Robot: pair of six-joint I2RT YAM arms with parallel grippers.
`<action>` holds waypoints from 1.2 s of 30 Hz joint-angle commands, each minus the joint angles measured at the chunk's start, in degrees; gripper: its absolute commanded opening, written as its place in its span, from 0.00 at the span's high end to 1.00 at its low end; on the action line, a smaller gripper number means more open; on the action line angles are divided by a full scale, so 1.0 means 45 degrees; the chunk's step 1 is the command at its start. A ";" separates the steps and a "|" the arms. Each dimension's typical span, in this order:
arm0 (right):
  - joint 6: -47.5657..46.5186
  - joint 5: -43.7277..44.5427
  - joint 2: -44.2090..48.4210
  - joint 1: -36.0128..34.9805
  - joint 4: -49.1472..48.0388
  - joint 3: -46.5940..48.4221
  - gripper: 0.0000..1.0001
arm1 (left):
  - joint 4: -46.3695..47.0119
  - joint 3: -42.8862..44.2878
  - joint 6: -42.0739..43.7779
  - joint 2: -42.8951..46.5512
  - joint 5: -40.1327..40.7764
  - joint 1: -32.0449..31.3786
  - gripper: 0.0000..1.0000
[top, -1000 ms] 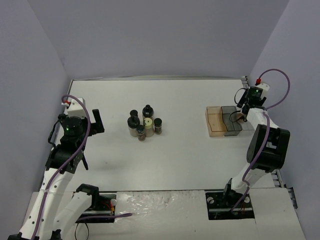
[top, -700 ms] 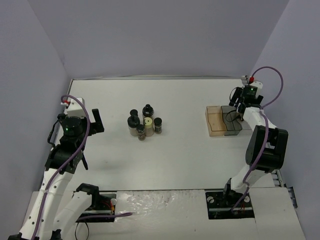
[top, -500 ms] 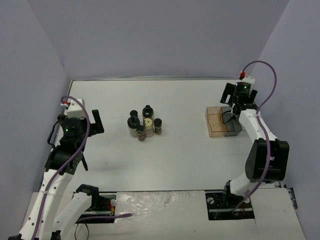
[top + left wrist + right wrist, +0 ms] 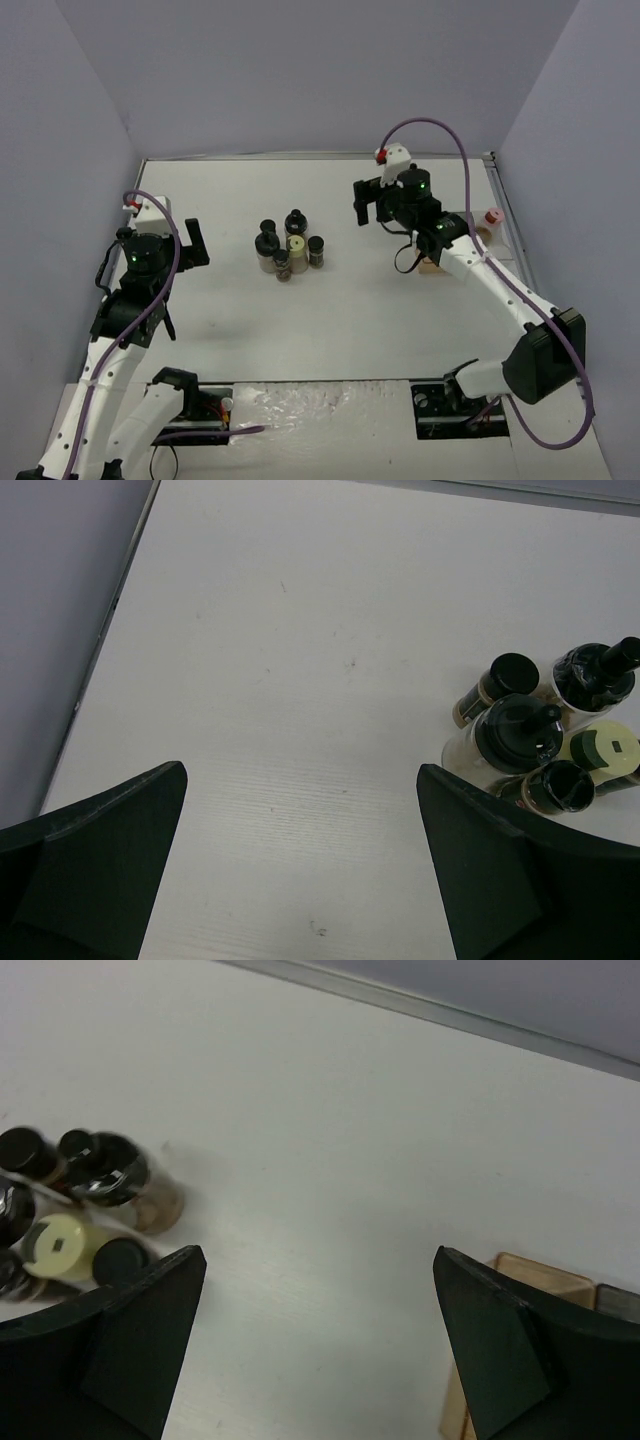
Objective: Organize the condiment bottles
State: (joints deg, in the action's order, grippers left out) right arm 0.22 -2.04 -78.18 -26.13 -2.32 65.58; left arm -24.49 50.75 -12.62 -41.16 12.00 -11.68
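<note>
5 small bottles [image 4: 296,243] stand bunched in the middle; 1 pink-capped bottle [image 4: 491,217] sits far right. They look light, hard and slippery, so pinch the round body under the cap. The left pincer [image 4: 300,772] and right pincer [image 4: 318,1255] gape wide, empty.

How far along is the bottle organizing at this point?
Done: one pink-capped bottle stands at the right, where the tray is; its exact slot is hidden. In hand: nothing; the right end effector is open and empty, and the left end effector is open too. Left: five bottles clustered in the middle.
</note>
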 commanded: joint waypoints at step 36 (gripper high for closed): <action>-0.3890 -0.4476 -0.6407 -0.3354 -0.0149 0.3577 0.27 | 0.0833 0.0208 0.0103 -0.0007 -0.0212 -0.0080 0.03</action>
State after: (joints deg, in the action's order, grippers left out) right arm -16.80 -20.88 -106.64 -41.23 -1.02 78.12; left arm -24.51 50.76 -12.62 -41.34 11.70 -11.68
